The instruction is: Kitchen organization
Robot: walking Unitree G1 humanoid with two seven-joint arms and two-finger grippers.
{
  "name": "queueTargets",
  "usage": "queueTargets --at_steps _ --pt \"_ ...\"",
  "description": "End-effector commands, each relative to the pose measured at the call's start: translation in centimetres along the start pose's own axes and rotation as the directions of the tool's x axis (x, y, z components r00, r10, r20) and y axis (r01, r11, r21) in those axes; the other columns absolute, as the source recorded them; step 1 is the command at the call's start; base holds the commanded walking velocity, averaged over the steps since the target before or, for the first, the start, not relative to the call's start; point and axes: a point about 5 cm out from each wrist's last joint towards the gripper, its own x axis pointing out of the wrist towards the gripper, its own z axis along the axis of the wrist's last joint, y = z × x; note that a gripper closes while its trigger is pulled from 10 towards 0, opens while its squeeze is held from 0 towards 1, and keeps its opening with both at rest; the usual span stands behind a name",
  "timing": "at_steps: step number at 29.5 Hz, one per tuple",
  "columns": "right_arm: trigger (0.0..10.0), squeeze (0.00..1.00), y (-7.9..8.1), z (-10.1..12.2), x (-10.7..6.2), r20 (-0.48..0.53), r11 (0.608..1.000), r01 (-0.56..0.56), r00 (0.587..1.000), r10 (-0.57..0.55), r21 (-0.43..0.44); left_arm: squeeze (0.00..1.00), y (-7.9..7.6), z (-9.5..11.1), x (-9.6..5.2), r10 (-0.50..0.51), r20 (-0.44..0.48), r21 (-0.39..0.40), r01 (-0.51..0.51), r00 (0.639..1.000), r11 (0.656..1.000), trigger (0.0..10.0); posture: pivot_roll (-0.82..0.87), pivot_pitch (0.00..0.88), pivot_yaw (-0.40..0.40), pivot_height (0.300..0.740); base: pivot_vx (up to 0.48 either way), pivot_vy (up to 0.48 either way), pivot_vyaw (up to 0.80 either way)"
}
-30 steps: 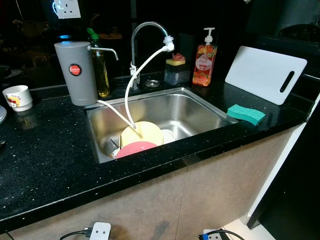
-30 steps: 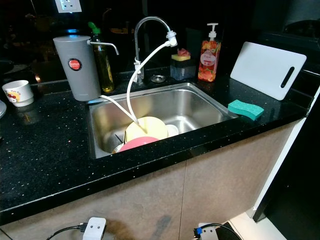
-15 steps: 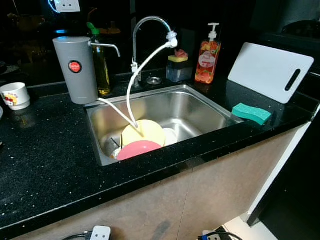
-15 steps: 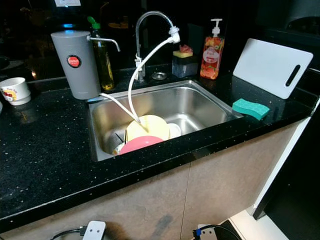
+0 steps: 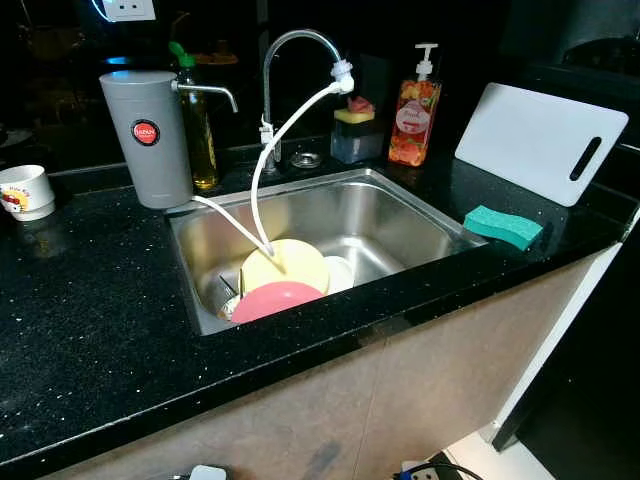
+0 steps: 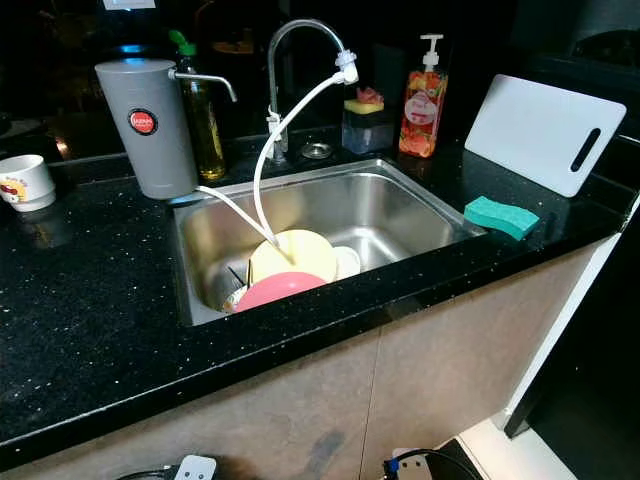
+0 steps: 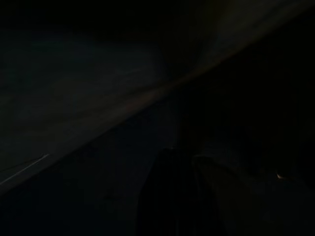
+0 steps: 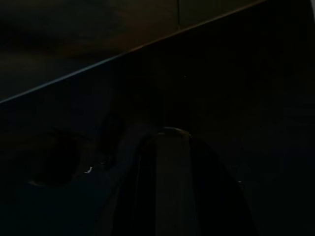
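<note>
The dishes sit low in the sink (image 5: 400,205): a yellow plate (image 5: 285,265) leans with its face toward the robot, a pink plate (image 5: 275,298) overlaps its near edge, and a white hose (image 5: 262,170) hangs down to the yellow plate, so a reach must go forward and down. Neither arm looks nearer. Both wrist views are too dark to tell whether the fingers are apart or together, and the items under the plates are hard to make out.

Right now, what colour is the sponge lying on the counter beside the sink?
Teal green sponge; clearest in the left eye view.
</note>
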Motion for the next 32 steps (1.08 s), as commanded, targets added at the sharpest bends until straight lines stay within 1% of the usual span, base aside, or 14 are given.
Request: queueTargets --at_steps 1,2,3,5,9,11,12,14,17,19,21,22,27,32 --pt "10.0 0.00 -0.1 -0.5 0.0 -0.012 1.000 0.013 1.000 -0.013 -0.005 0.00 -0.5 -0.4 0.0 0.001 -0.009 -0.024 -0.001 1.000 1.000 10.0 0.02 0.000 -0.008 0.740 0.000 0.000 0.00" --pt "10.0 0.00 -0.1 -0.5 0.0 -0.012 1.000 0.013 1.000 -0.013 -0.005 0.00 -0.5 -0.4 0.0 0.001 -0.009 -0.024 -0.001 1.000 1.000 10.0 0.02 0.000 -0.008 0.740 0.000 0.000 0.00" --pt "10.0 0.00 -0.3 -0.2 0.0 0.009 0.999 0.030 1.000 -0.030 0.031 0.00 -0.5 -0.8 -0.1 -0.005 -0.021 0.000 0.005 1.000 1.000 10.0 0.02 0.000 -0.005 0.740 0.000 0.000 0.00" --pt "10.0 0.00 -0.4 0.0 -0.1 0.023 0.998 0.039 0.999 -0.040 0.059 0.00 -0.3 -1.1 -0.2 -0.001 -0.032 0.016 0.002 1.000 1.000 10.0 0.03 0.000 -0.014 0.740 0.000 0.000 0.00" --pt "10.0 0.00 -0.4 -0.4 -0.1 0.011 0.998 0.039 0.999 -0.039 0.042 0.00 0.0 -1.1 -0.2 0.019 -0.021 -0.017 -0.019 1.000 1.000 10.0 0.03 0.000 -0.014 0.740 0.000 0.000 0.00" --pt "10.0 0.00 -0.5 -0.5 -0.1 0.004 0.998 0.044 0.999 -0.044 0.040 0.00 0.1 -1.1 -0.2 0.022 -0.025 -0.019 -0.022 0.999 1.000 10.0 0.03 0.000 -0.013 0.740 0.000 0.000 0.00" --pt "10.0 0.00 -0.5 -0.6 -0.1 0.001 0.997 0.056 0.998 -0.056 0.059 0.00 0.3 -1.1 -0.2 0.021 -0.034 -0.012 -0.022 0.999 1.000 10.0 0.03 0.000 -0.010 0.740 0.000 0.000 0.00" --pt "10.0 0.00 -0.7 -0.4 -0.1 0.021 0.995 0.072 0.997 -0.073 0.072 0.00 0.6 -1.0 -0.2 0.025 -0.035 -0.013 -0.026 0.999 1.000 10.0 0.03 0.000 -0.021 0.740 0.000 0.000 0.00" --pt "10.0 0.00 -0.8 -0.4 -0.2 0.024 0.994 0.075 0.997 -0.077 0.074 0.00 0.8 -1.1 -0.3 0.030 -0.035 -0.018 -0.030 0.999 0.999 10.0 0.03 0.000 -0.028 0.740 0.000 0.000 0.00" --pt "10.0 0.00 -1.1 -0.3 -0.2 0.026 0.994 0.085 0.996 -0.087 0.065 0.00 1.4 -1.2 -0.4 0.042 -0.031 -0.034 -0.043 0.999 0.999 10.0 0.04 0.000 -0.034 0.740 0.000 0.000 0.00" --pt "10.0 0.00 -1.1 -0.3 -0.2 0.026 0.994 0.085 0.996 -0.087 0.065 0.00 1.4 -1.2 -0.4 0.042 -0.031 -0.034 -0.043 0.999 0.999 10.0 0.04 0.000 -0.034 0.740 0.000 0.000 0.00" --pt "10.0 0.00 -1.0 -0.2 -0.2 0.032 0.994 0.080 0.996 -0.082 0.074 0.00 1.9 -1.4 -0.5 0.041 -0.039 -0.025 -0.042 0.998 0.999 10.0 0.02 0.000 -0.013 0.740 0.000 0.000 0.00" --pt "10.0 0.00 -0.6 0.3 -0.1 0.043 0.993 0.055 0.997 -0.060 0.103 0.00 2.0 -1.6 -0.6 0.032 -0.045 -0.011 -0.033 0.998 0.999 10.0 0.02 0.000 -0.010 0.740 0.000 0.000 0.00" --pt "10.0 0.00 -0.4 -0.4 -0.1 0.019 0.996 0.041 0.999 -0.043 0.074 0.00 2.0 -1.6 -0.6 0.033 -0.033 -0.022 -0.034 0.999 0.999 10.0 0.02 0.000 -0.004 0.740 0.000 0.000 0.00"
